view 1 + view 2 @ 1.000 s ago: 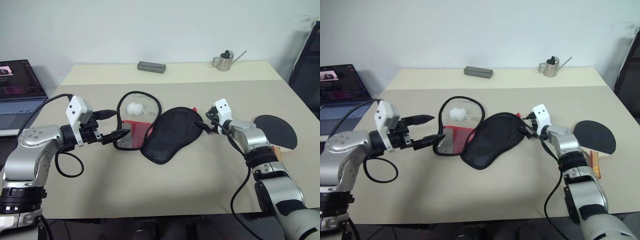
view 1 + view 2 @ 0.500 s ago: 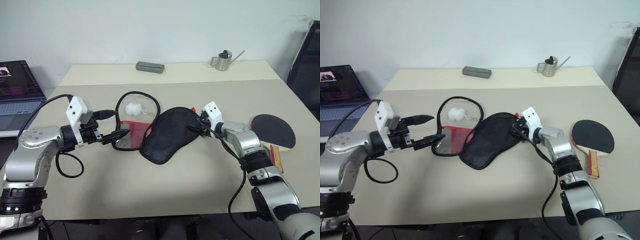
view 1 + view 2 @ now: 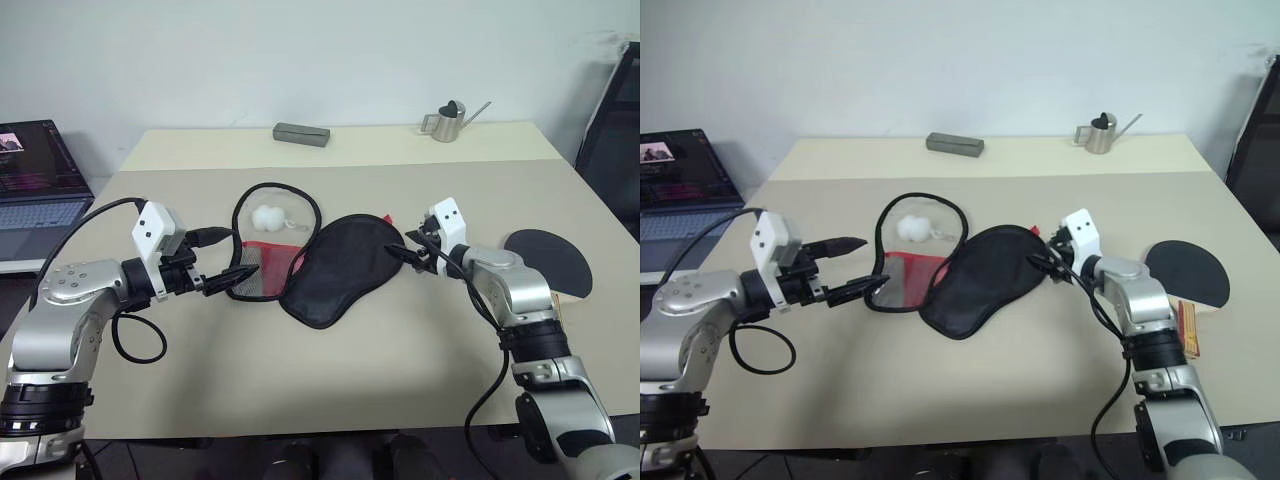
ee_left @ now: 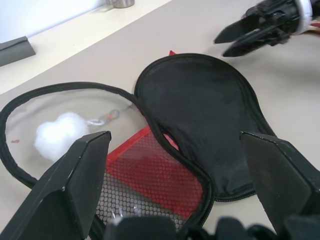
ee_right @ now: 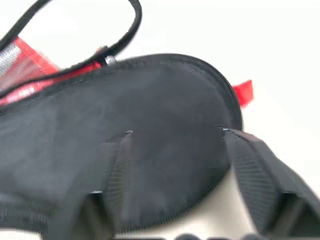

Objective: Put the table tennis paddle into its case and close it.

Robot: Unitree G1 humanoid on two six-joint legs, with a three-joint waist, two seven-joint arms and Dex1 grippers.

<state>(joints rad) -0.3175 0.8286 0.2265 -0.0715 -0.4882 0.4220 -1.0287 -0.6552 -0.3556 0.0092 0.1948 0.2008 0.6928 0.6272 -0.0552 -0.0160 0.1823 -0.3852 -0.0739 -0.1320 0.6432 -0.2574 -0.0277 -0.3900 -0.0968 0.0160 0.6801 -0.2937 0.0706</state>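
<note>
Since half a second ago, the right gripper (image 3: pixel 412 252) has pulled back from the case (image 3: pixel 340 268) and its fingers stand apart, holding nothing. That case lies unzipped mid-table, pompom (image 3: pixel 266 216) inside its rim. Well apart, by the table's right edge, lies the paddle (image 3: pixel 552 262). The left gripper (image 3: pixel 228 258) hovers wide open, empty, at the case's mesh side.

Item count on the desk (image 3: pixel 330 380): one paddle (image 3: pixel 550 262), one case (image 3: pixel 335 268) with one pompom (image 3: pixel 266 216), one grey box (image 3: pixel 302 134), one metal watering can (image 3: pixel 448 121). One laptop (image 3: pixel 40 180) beside the desk. Two claws: left (image 3: pixel 228 260), right (image 3: pixel 412 250).
</note>
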